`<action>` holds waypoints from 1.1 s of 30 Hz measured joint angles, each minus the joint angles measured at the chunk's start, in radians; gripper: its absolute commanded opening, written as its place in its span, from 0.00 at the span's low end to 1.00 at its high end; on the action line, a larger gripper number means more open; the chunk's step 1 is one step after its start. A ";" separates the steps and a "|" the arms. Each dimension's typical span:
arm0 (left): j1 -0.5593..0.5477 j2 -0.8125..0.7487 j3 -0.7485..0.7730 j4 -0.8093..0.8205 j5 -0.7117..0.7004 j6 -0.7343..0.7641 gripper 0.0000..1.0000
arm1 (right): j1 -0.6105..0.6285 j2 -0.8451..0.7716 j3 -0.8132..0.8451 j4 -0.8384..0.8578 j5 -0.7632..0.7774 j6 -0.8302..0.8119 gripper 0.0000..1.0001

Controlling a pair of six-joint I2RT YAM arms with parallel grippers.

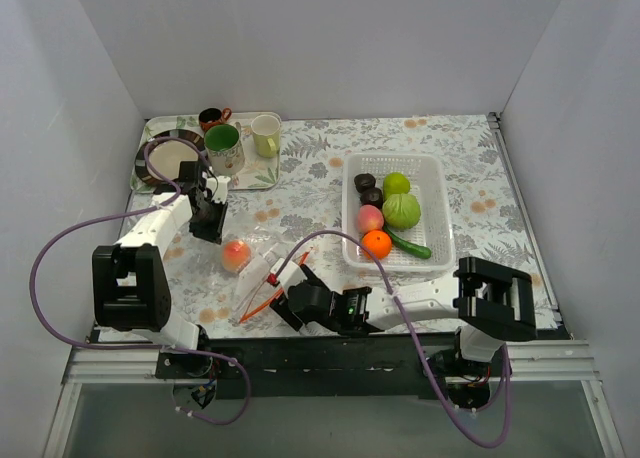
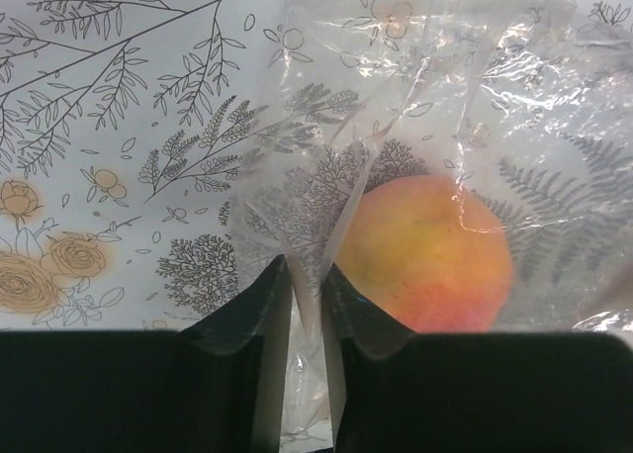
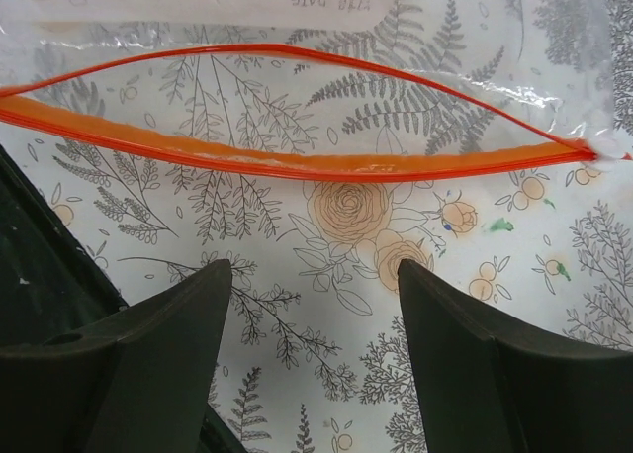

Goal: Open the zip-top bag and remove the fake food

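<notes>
While my left gripper closes on a fold of the bag at its far end to anchor it, my right gripper hovers wide open just short of the gaping orange zip — the peach sits inside, near that far end.

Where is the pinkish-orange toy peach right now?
The toy peach lies left of centre in the top view, inside the clear plastic zip-top bag, right beside the left hand closing on that bag.
</notes>
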 measured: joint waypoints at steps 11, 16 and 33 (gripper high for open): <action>0.000 0.000 -0.052 0.027 0.049 -0.011 0.06 | -0.004 0.109 0.094 0.044 0.011 -0.018 0.77; 0.000 0.000 -0.099 0.029 0.060 -0.011 0.06 | -0.007 0.109 0.123 0.073 -0.003 -0.034 0.77; 0.000 0.000 -0.116 0.033 0.060 -0.006 0.05 | -0.018 0.163 0.107 0.097 -0.026 -0.039 0.74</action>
